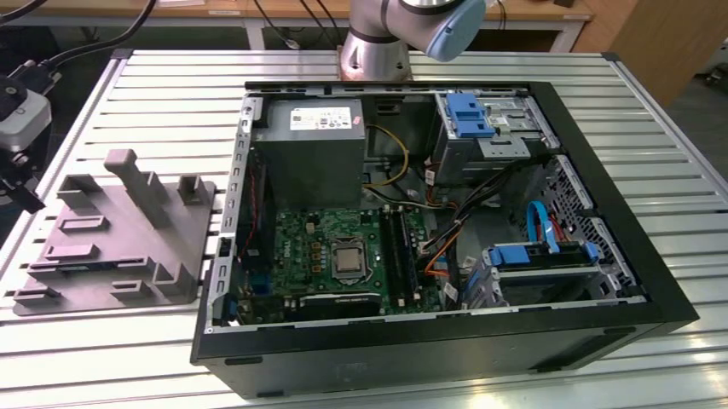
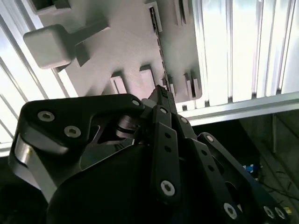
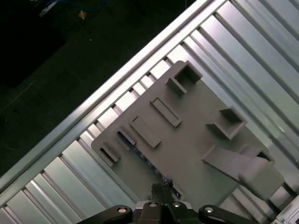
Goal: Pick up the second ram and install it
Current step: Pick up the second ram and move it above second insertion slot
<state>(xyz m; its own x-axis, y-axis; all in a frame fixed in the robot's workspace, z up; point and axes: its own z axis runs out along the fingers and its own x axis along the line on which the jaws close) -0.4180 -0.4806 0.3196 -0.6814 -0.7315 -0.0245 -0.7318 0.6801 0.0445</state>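
The second ram [image 3: 142, 154] is a thin dark blue stick standing on edge in a slot of the grey holder fixture [image 3: 196, 140]. In the second wrist view the ram [image 2: 158, 37] runs along the fixture's edge. My gripper [image 3: 161, 188] hangs above the fixture, over one end of the stick and clear of it, fingers shut with nothing between them. From the exterior view, the gripper [image 1: 23, 192] is at the far left edge, beside the fixture [image 1: 114, 239]. The green motherboard [image 1: 330, 247] lies in the open computer case, its long black slots [image 1: 398, 247] to its right.
The black case [image 1: 432, 341] takes up the middle and right of the slatted metal table [image 1: 637, 102]. Inside are a grey power supply [image 1: 307, 145], blue drive brackets [image 1: 469, 115] and loose cables. The arm's base [image 1: 376, 51] stands behind the case. The table edge runs close to the fixture.
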